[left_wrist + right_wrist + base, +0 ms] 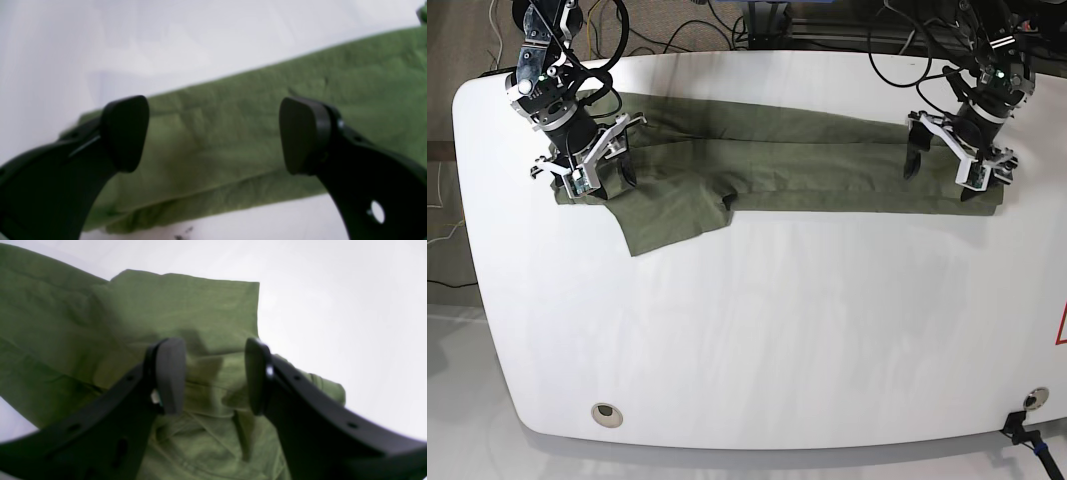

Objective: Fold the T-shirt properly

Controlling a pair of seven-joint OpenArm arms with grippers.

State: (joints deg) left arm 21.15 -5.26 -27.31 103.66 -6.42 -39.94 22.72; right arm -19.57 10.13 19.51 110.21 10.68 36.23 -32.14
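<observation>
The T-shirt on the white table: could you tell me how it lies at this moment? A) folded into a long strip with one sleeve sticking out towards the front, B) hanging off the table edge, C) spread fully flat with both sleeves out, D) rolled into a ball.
A: in the base view the T-shirt forms a long band across the table, with one sleeve jutting forward.

The olive-green T-shirt (777, 165) lies folded into a long, apparently layered band across the table's far side.

Only the left wrist view blurs the T-shirt (233, 133), cropped at both wrist views' edges.
</observation>
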